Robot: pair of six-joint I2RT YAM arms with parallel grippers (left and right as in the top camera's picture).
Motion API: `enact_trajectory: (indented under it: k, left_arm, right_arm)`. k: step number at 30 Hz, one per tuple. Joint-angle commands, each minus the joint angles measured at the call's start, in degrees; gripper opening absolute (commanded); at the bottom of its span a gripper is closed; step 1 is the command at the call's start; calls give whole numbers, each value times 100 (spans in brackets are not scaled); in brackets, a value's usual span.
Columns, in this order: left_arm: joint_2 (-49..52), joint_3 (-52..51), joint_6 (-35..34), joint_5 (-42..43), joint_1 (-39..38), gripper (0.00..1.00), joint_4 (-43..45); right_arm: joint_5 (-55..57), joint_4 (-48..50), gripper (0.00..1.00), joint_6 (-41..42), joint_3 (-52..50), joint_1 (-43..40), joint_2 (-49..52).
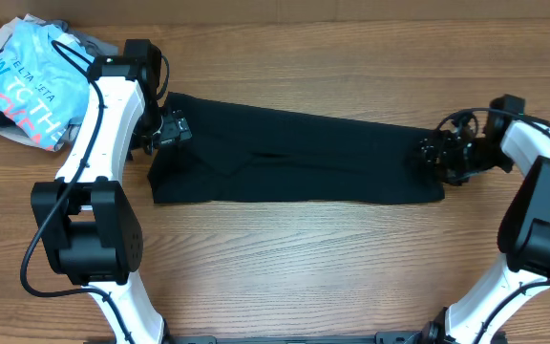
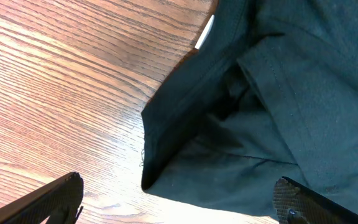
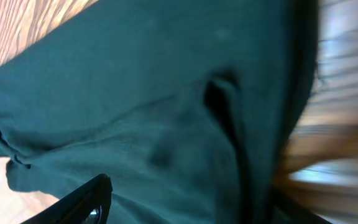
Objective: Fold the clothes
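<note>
A black garment [image 1: 294, 153] lies flat across the table as a long folded band. My left gripper [image 1: 172, 128] is at its left end. In the left wrist view its fingers [image 2: 179, 205] are wide apart, open, with a folded corner of the black cloth [image 2: 241, 124] and its white label [image 2: 204, 32] just ahead. My right gripper [image 1: 430, 151] is at the garment's right end. In the right wrist view its fingers [image 3: 188, 208] are spread open just above the black cloth [image 3: 142, 112], holding nothing.
A pile of other clothes [image 1: 27, 81], topped by a light blue shirt with pink lettering, sits at the table's back left corner. Bare wooden table [image 1: 304, 248] lies in front of the garment.
</note>
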Motion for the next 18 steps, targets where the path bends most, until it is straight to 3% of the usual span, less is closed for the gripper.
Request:
enact_trajectory:
  k: [1,8,18]
  left_arm:
    - [50,101,-127,-72,35,100,2]
    - [50,94,-127,-72,33,100,2]
    - [52,52,-125,-72,35,100,2]
  right_arm:
    - [540,31,64,98,-295,313,389]
    - [1123,109,5,503,-293,396,389]
    - [1585,-275,4,951,96,-66,354]
